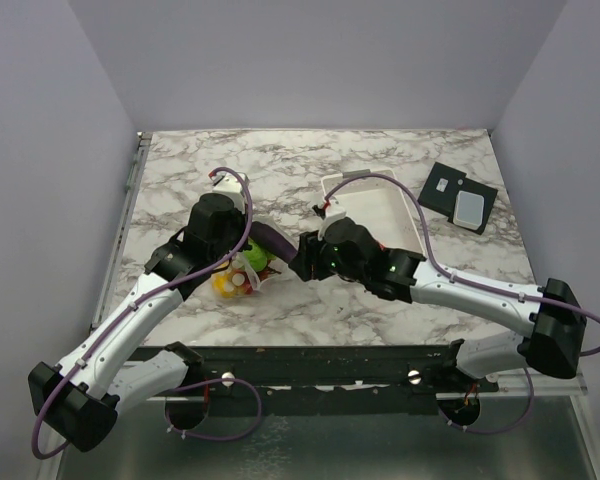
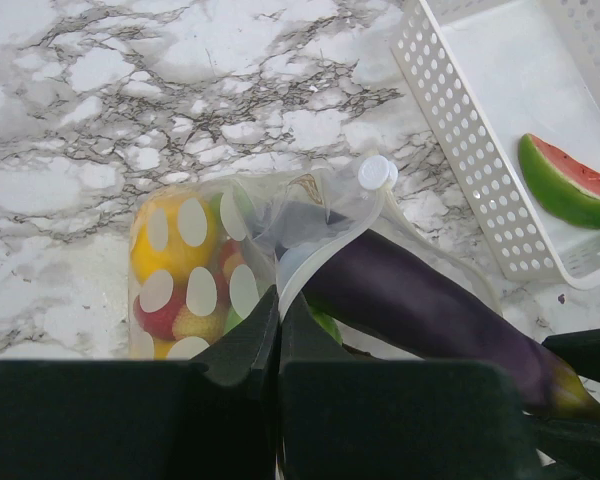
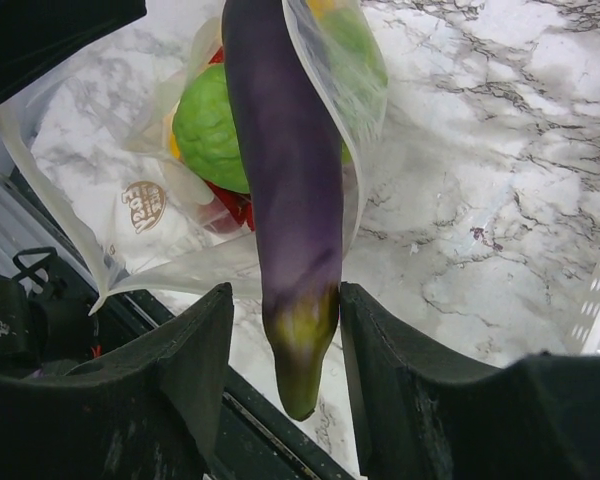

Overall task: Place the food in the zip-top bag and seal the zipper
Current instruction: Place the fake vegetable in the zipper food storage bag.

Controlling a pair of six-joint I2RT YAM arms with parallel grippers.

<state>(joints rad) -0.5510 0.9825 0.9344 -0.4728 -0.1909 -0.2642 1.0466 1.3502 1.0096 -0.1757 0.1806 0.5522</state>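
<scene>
The clear zip-top bag [image 1: 242,272] lies on the marble table with yellow [image 2: 170,240], red and green [image 3: 210,125] food inside. My left gripper [image 2: 278,300] is shut on the bag's mouth edge, holding it up. The dark purple eggplant [image 3: 285,170] sticks halfway into the bag's mouth, its green stem end pointing out. My right gripper [image 3: 285,300] is open around that stem end: one finger touches it and a gap shows on the other side. A watermelon slice [image 2: 570,185] lies in the white basket [image 2: 460,130]. The zipper strip is too faint to make out.
The white basket [image 1: 412,212] stands just behind my right gripper [image 1: 298,262]. A black flat item with a pale rectangle [image 1: 460,197] lies at the back right. The black frame rail [image 1: 310,362] runs along the table's near edge, close under the bag.
</scene>
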